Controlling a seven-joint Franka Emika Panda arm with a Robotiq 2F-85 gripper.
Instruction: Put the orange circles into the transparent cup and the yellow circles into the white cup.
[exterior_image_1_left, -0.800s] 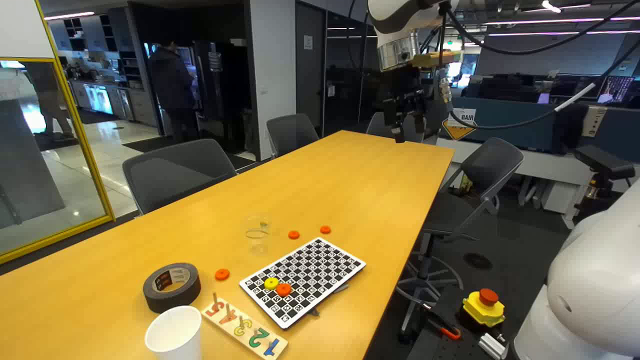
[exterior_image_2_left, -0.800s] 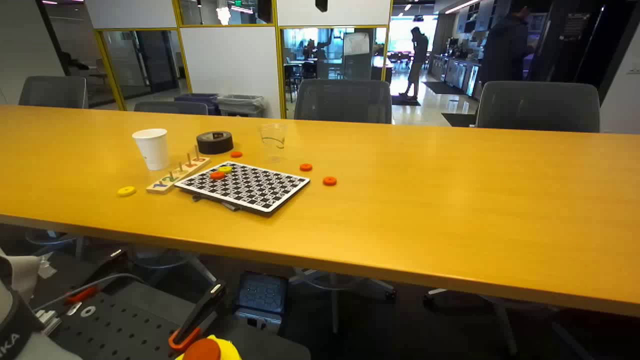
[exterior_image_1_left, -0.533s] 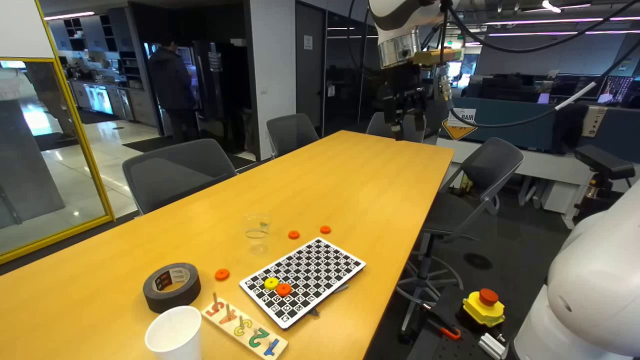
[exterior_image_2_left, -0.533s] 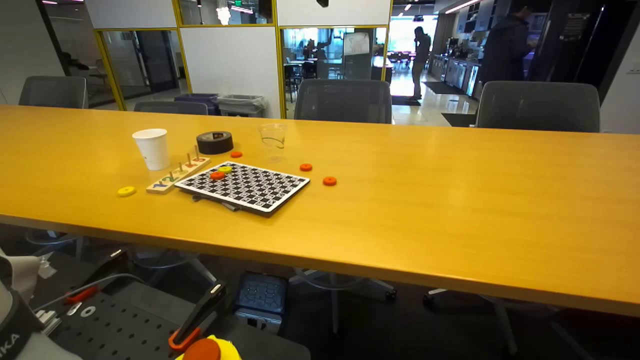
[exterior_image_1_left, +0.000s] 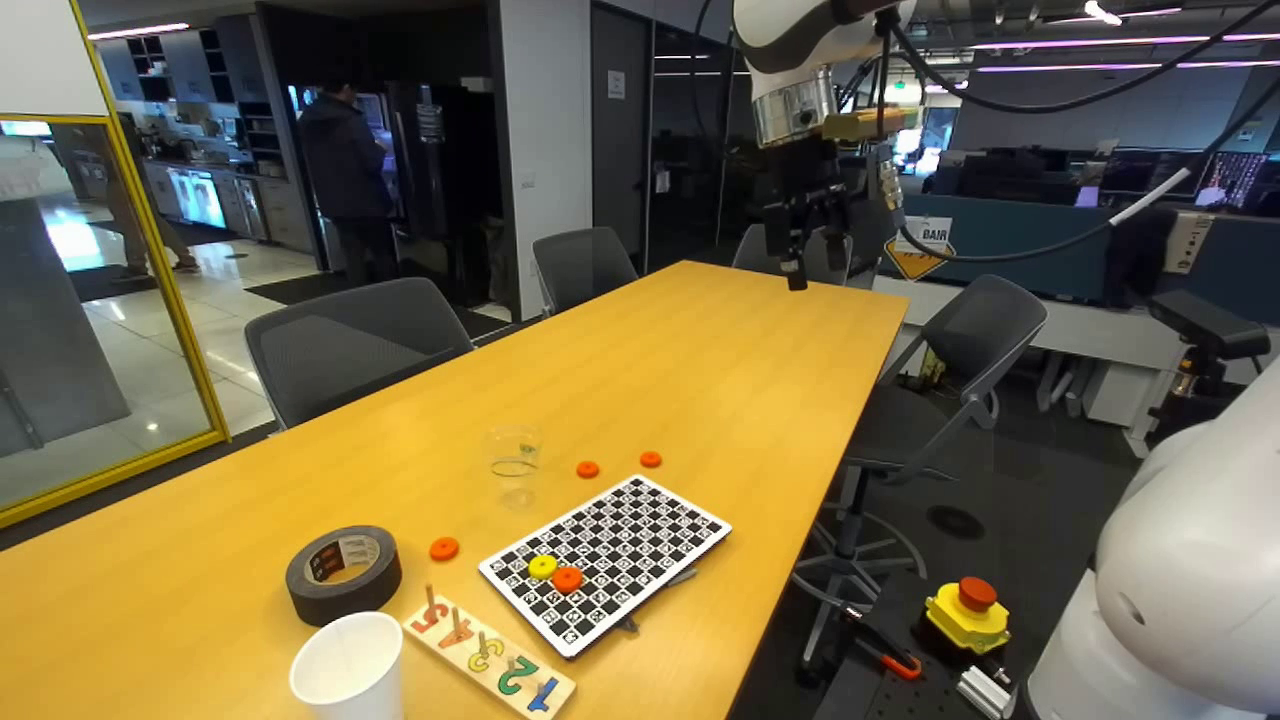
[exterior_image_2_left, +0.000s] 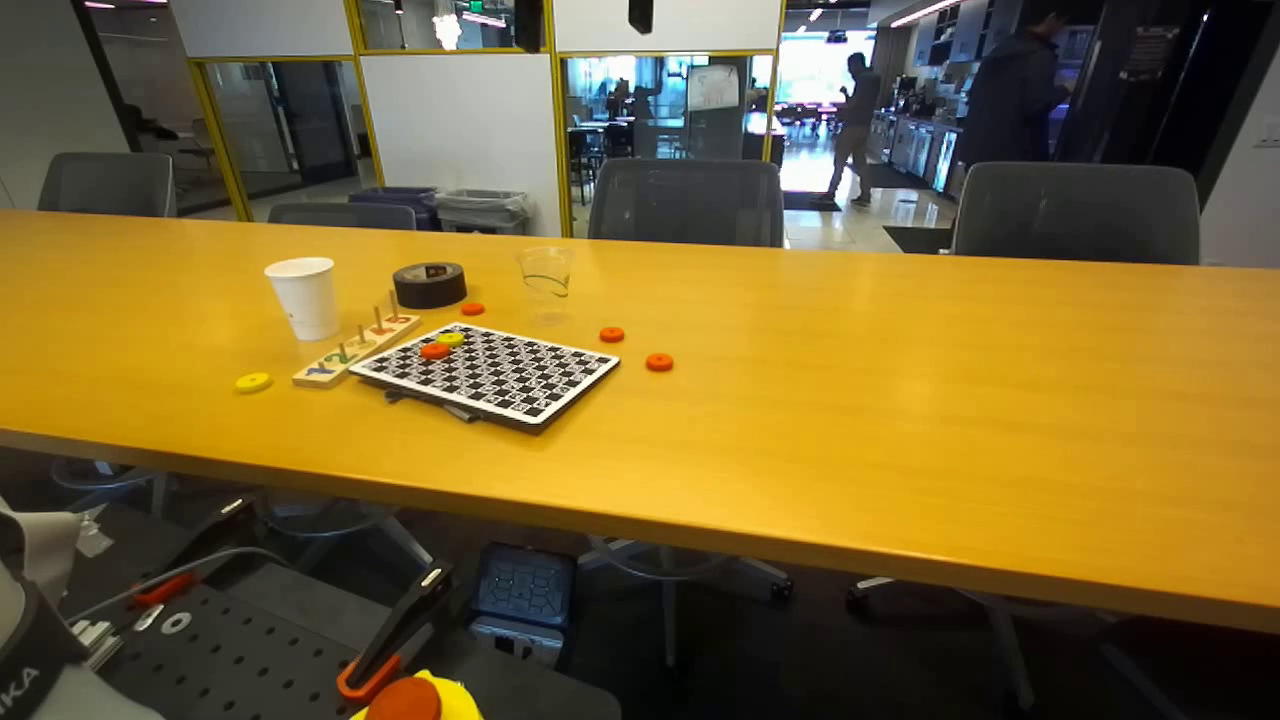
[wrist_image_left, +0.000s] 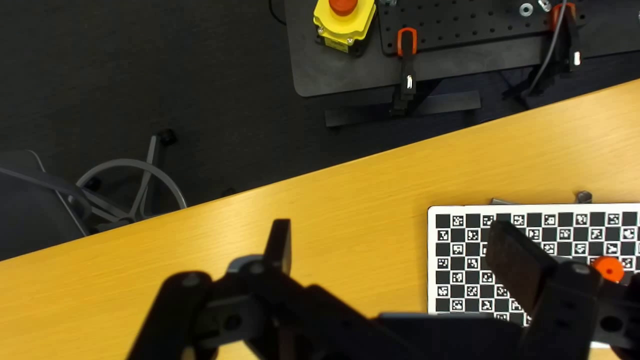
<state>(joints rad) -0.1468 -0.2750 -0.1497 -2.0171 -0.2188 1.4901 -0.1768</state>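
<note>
I hang my end effector (wrist_image_left: 390, 235) high over the worktop (wrist_image_left: 345, 210), and the coming move turns on which way the first piece to fetch lies from it. In the wrist view one orange circle (wrist_image_left: 606, 265), on the checkered board (wrist_image_left: 500, 234), sits off to the right, outside the span of my jaws and partly hidden by them. In an exterior view a second orange circle (exterior_image_2_left: 656, 365) and a third orange circle (exterior_image_2_left: 611, 336) lie to the right of the board, with the transparent cup (exterior_image_2_left: 545, 288) upright on its far side, and a fourth orange circle (exterior_image_2_left: 472, 310) lies near the black tape roll (exterior_image_2_left: 430, 291). One yellow circle (exterior_image_2_left: 450, 340) rests on the board beside the orange one; another yellow circle (exterior_image_2_left: 253, 383) lies at the left, nearer than the white cup (exterior_image_2_left: 304, 302). All are flat and round, with no long axis to match, so I judge that coming down squarely over one matters more than how I turn. My jaws stand wide apart, with only worktop and the board's edge showing between them; I hold and touch nothing
</note>
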